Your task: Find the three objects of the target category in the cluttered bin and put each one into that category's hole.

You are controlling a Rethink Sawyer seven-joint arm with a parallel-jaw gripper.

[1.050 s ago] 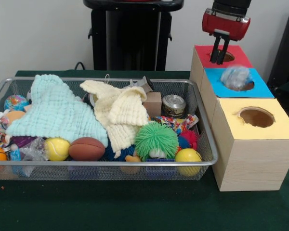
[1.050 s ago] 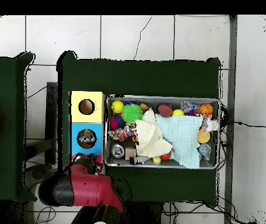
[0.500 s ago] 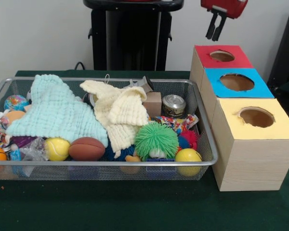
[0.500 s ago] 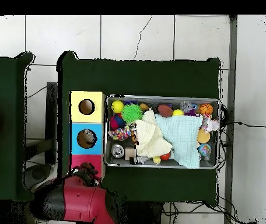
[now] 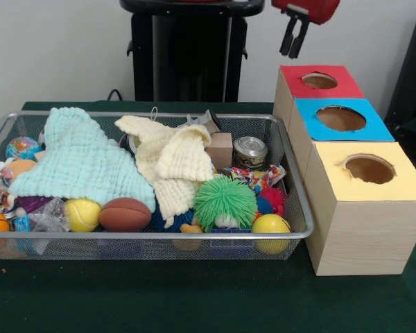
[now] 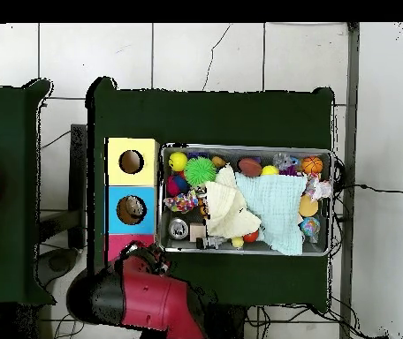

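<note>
My gripper (image 5: 290,54) hangs high at the top of the front view, up and left of the red box (image 5: 291,87). It is open and holds nothing. Three boxes stand in a row right of the wire bin (image 5: 159,236): red with its hole (image 5: 319,80), blue with its hole (image 5: 341,118), yellow with its hole (image 5: 369,168). In the overhead view the red arm (image 6: 148,296) covers part of the red box (image 6: 117,243). Something grey lies down inside the blue hole (image 6: 132,209).
The bin holds a mint cloth (image 5: 80,159), a cream cloth (image 5: 170,163), a green spiky ball (image 5: 224,201), a tin can (image 5: 250,151), a brown football (image 5: 125,214), yellow balls (image 5: 82,214), a small cardboard box (image 5: 220,149) and several small toys.
A grey fluffy thing at the blue hole's mouth has dropped out of sight. My gripper rose from just over the red box and drifted left. The bin's contents have not moved.
</note>
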